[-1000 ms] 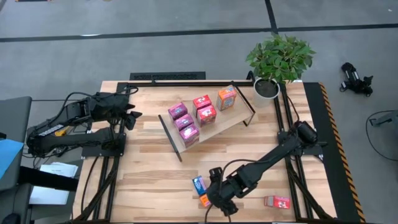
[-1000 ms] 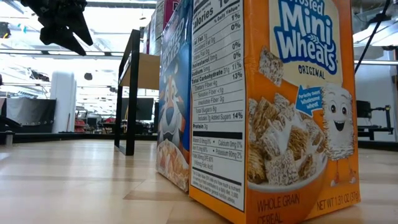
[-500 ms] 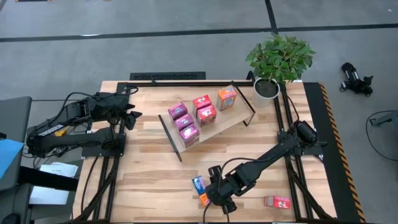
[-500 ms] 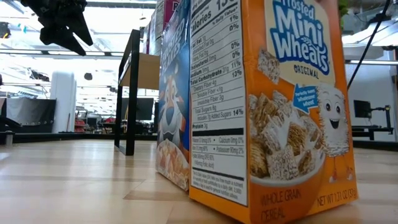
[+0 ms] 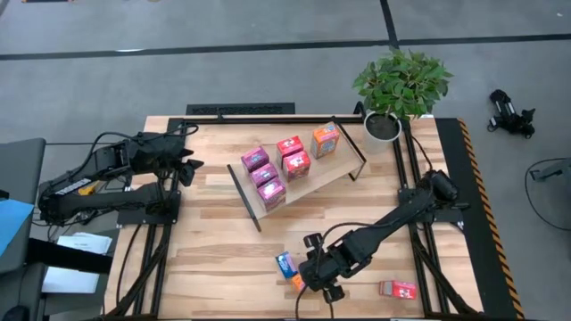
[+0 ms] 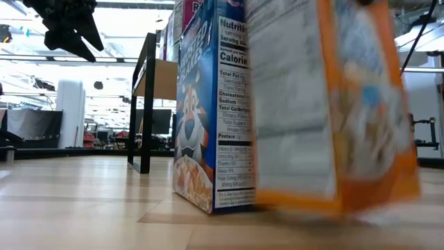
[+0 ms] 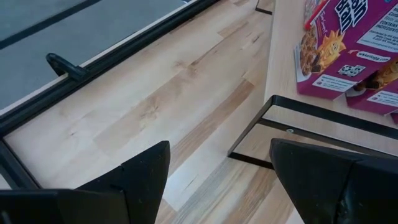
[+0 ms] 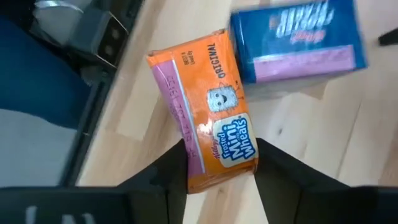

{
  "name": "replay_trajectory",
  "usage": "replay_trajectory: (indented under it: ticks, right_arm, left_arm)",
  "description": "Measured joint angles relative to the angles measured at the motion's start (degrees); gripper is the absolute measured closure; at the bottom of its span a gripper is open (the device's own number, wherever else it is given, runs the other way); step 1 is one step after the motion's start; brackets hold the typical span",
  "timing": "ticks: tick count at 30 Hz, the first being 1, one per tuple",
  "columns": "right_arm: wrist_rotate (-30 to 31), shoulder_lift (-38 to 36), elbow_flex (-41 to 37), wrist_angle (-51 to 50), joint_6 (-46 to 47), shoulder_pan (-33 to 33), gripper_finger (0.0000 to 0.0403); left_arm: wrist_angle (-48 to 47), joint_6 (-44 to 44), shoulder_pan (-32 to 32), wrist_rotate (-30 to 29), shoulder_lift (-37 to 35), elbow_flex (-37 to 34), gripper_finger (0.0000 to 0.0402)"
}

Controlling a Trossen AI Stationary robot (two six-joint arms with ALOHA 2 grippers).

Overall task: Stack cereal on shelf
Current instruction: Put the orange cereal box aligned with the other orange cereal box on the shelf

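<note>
An orange cereal box (image 8: 205, 118) stands near the table's front edge, beside a blue cereal box (image 5: 284, 263). My right gripper (image 5: 318, 283) is above the orange box and shut on it. In the low view the orange box (image 6: 333, 111) is blurred and tilted. The shelf (image 5: 312, 183), a tilted light-wood board with black end brackets, lies mid-table and carries several pink and red boxes and one orange box (image 5: 326, 140). My left gripper (image 5: 185, 167) hangs open over the far left of the table, touching nothing. My right gripper pinches the orange box between its two fingers at one end of the box's top (image 8: 219, 163). The fingers come from above, pointing down, and lie across the top's length. The box stands tilted under them; I cannot tell whether its bottom edge (image 6: 333, 205) is clear of the table.
A red cereal box (image 5: 399, 289) lies flat near the front right corner. A potted plant (image 5: 397, 89) stands at the far right corner. Bare tabletop (image 5: 205, 241) lies between the shelf and the front left.
The orange box has tipped and shifted away from the low camera, baring the blue box's side panel. My right gripper has gone a little toward the table's back edge with it.
</note>
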Motion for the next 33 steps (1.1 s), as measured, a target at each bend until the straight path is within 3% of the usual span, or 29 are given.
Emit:
replay_trajectory:
  ticks: [7, 13, 18, 28, 33]
  right_arm:
    - [7.3, -8.4, 0.1, -11.1, 0.9, -0.5, 0.0205]
    - [16.9, -18.2, 0.1, -21.4, 1.5, -1.8, 0.0214]
    - [21.3, -25.0, 0.1, -27.7, -1.4, -4.6, 0.0219]
    - [22.7, -31.0, 0.1, -30.4, -18.4, -19.8, 0.0213]
    - [17.0, -31.1, 0.1, -28.8, -26.1, -27.7, 0.0219]
  left_arm:
    - [0.0, 0.0, 0.0, 0.0, 0.0, 0.0, 0.0133]
    - [0.0, 0.0, 0.0, 0.0, 0.0, 0.0, 0.0133]
    - [0.0, 0.0, 0.0, 0.0, 0.0, 0.0, 0.0133]
    - [0.0, -0.3, 0.0, 0.0, 0.0, 0.0, 0.0133]
    - [0.0, 0.1, 0.0, 0.0, 0.0, 0.0, 0.0133]
